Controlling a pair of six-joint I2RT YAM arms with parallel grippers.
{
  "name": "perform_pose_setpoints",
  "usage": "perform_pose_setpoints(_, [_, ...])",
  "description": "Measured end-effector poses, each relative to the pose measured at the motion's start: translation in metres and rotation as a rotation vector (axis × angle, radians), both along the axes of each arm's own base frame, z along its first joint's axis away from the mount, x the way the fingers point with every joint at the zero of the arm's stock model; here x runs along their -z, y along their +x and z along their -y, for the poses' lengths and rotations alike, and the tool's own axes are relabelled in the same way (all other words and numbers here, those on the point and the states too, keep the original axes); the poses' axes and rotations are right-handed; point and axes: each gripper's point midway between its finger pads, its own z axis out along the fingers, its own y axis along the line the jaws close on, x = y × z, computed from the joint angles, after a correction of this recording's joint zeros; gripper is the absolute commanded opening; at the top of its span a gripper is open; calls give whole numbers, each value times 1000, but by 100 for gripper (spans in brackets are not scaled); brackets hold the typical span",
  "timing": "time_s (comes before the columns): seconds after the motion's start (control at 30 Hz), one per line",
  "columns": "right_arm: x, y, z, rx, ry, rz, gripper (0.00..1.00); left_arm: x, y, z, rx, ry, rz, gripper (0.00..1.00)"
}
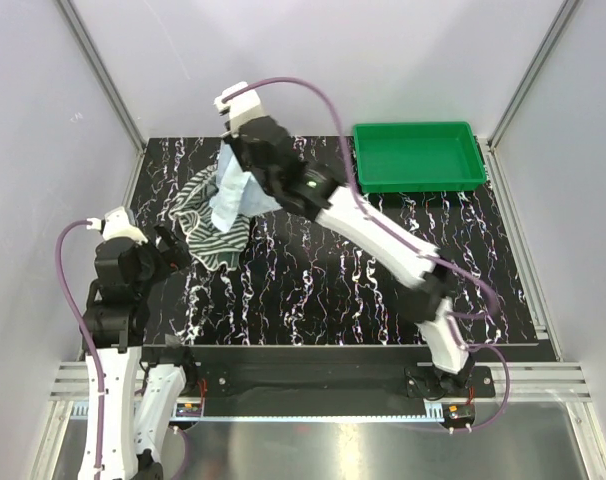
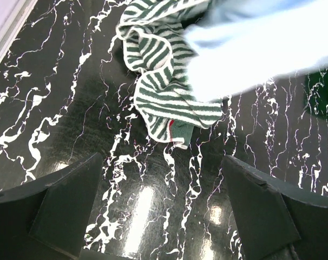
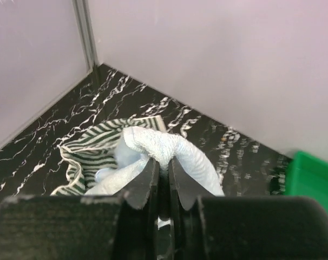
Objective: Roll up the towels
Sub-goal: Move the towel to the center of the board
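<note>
Right wrist view: seemingly separating, clamping pale blue towel (image 3: 192, 158) in right gripper (image 3: 163, 163), with left gripper (image 2: 164, 208) gaping; next, spreading flat.

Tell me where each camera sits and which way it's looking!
Top camera: above and behind the arms, looking down at the black marbled table; both arms show, bases nearest.
Left wrist camera: on the left arm, looking down at the striped towel; its open left fingers frame the bottom.
Right wrist camera: on the right arm, facing the back corner walls; its right fingers pinch the pale blue towel.
Shared: all three see both towels; all three also see the green tray.
</note>
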Motion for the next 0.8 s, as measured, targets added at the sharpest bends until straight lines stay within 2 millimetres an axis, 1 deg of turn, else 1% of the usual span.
perform_pose_setpoints(0.03, [-20,-13,12,3,12,30,0,2,1,0,-1,-1,-9,99])
perform_pose_setpoints(0.07, [-36,-25,26,8,20,48,0,3,2,0,0,-2,-15,99])
perform_pose_setpoints(0.1, [-57,-41,44,14,37,73,0,4,3,0,2,-3,-23,99])
perform_pose_setpoints(0.17, [-100,-69,85,35,101,124,0,10,7,1,8,-8,-48,99])
perform_pose_setpoints(0.23, [-137,-90,134,84,174,166,0,18,16,3,16,-18,-88,99])
perform_pose_setpoints(0.27, [-151,-100,159,114,209,180,0,26,21,4,20,-27,-124,99])
perform_pose_setpoints(0.3, [-157,-105,178,141,229,185,0,32,26,5,23,-37,-151,99])
perform_pose_setpoints(0.33, [-156,-111,196,167,246,181,0,41,32,8,28,-48,-190,99])
perform_pose_setpoints(0.37, [-154,-117,211,189,261,171,0,51,39,11,35,-59,-230,99])
perform_pose_setpoints(0.4, [-147,-123,224,204,271,153,0,63,46,17,46,-67,-276,99])
perform_pose_setpoints(0.43, [-135,-127,231,216,276,129,0,76,53,23,57,-67,-322,99])
perform_pose_setpoints(0.47, [-125,-129,233,222,273,105,0,89,58,32,77,-65,-367,99])
perform_pose_setpoints(0.53, [-90,-129,232,232,231,39,0,112,64,50,114,-67,-459,94])
perform_pose_setpoints(0.57, [-72,-130,231,239,205,4,0,123,69,58,130,-73,-497,90])
perform_pose_setpoints(0.6, [-53,-129,228,243,173,-31,0,132,74,65,134,-83,-529,88])
perform_pose_setpoints(0.67, [-13,-130,226,256,100,-104,0,148,86,69,119,-101,-569,87])
perform_pose_setpoints(0.73, [10,-133,228,269,62,-153,0,160,98,72,99,-119,-590,87])
perform_pose_setpoints(0.8, [22,-138,233,276,59,-186,0,167,110,74,83,-130,-607,87])
